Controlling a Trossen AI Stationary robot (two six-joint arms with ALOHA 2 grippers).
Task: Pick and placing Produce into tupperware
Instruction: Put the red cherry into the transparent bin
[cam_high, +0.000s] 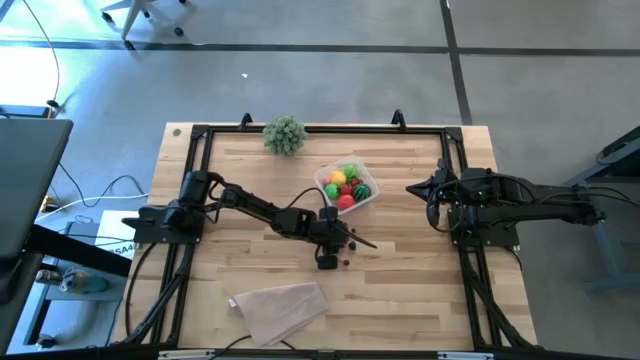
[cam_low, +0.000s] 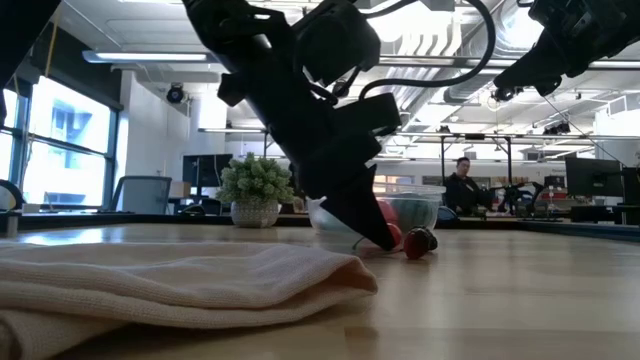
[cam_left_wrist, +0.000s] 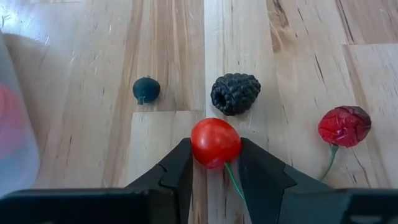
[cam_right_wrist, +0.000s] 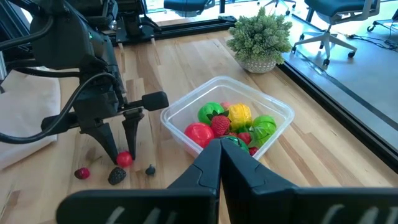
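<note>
My left end effector (cam_left_wrist: 216, 163) is down at the desk (cam_high: 420, 290), its two fingers (cam_left_wrist: 177, 171) closed narrowly against the sides of a small red tomato (cam_left_wrist: 215, 142), which I hold between the tips. Just beyond the tips lie three loose pieces of produce on the wood: a blackberry (cam_left_wrist: 236, 93) straight ahead, a small dark blueberry (cam_left_wrist: 146, 89) to one side of it, and a dark-red cherry (cam_left_wrist: 344, 125) with a green stem off to the other side. The tupperware (cam_right_wrist: 186, 109) stands near that end effector, just beside it, already holding red, green and yellow pieces. My right end effector (cam_right_wrist: 219, 149) hangs above the desk on the far side of the tupperware, fingers pressed together on nothing. A beige cloth (cam_high: 280, 308) lies to one side of my left end effector.
</note>
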